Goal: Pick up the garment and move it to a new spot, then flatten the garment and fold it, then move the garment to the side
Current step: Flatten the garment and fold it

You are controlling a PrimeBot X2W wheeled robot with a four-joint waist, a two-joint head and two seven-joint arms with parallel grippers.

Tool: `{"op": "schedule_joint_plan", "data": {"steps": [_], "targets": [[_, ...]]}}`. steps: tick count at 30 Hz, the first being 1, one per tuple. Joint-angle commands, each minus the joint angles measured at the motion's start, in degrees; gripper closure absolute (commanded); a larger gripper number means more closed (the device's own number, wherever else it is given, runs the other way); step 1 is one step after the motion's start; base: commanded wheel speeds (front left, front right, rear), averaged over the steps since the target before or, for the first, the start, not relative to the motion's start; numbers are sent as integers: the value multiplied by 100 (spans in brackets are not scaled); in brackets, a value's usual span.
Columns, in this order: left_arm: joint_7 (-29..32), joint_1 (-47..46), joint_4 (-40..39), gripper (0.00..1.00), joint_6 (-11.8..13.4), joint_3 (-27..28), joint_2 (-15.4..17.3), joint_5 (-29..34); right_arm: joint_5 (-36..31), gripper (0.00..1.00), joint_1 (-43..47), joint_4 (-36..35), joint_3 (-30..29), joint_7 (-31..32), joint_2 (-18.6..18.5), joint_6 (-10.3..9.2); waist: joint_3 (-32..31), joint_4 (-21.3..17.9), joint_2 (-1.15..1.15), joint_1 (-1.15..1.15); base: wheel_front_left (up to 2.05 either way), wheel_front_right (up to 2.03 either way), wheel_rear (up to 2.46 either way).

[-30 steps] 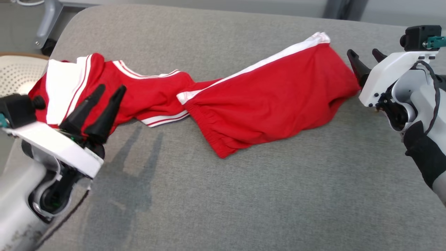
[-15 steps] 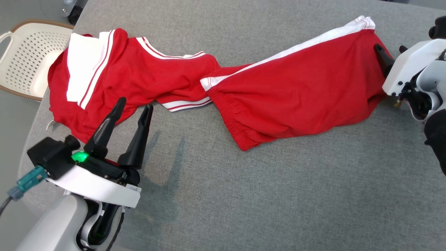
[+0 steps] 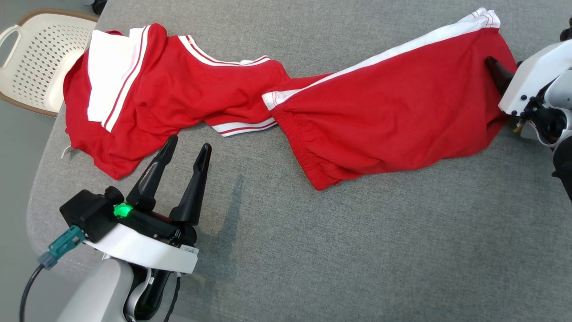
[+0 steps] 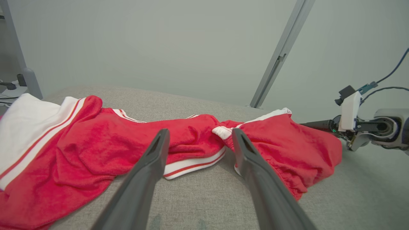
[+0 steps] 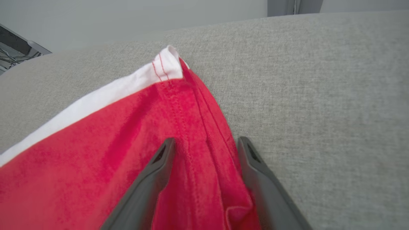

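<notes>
A grey fabric surface (image 3: 357, 250) carries the red white-striped garment (image 3: 393, 103), crumpled, stretching from 10 to 2 o'clock in the head view. A perforated white basket (image 3: 35, 58) sits beyond the 10 o'clock edge. The left gripper (image 3: 189, 143), fingers spread and empty, hovers at 8 o'clock. The right gripper (image 5: 206, 140), also spread, straddles the garment's hem at 2 o'clock.

Left pincer (image 3: 189, 143) is showing two tapered black fingers (image 3: 152, 179) on a white plate (image 3: 143, 252) — green lamp (image 3: 119, 210) glowing, teal plug (image 3: 62, 243) trailing a dark cable (image 3: 27, 290). Right pincer (image 5: 206, 140) — white housing (image 3: 532, 76), dark screws (image 3: 519, 101).
</notes>
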Motion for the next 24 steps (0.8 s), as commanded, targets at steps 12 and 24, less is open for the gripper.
{"op": "schedule_joint_plan", "data": {"steps": [12,24], "targets": [[-1,185,245,0,-79,48,-197,235,106,100,282,40,-112,-304,126,2,-435,-168,0,0,0,0,0],[-1,680,341,0,-49,-19,-176,377,482,100,1558,-951,-27,-877,-104,1,-1363,-941,0,0,0,0,0]]}}
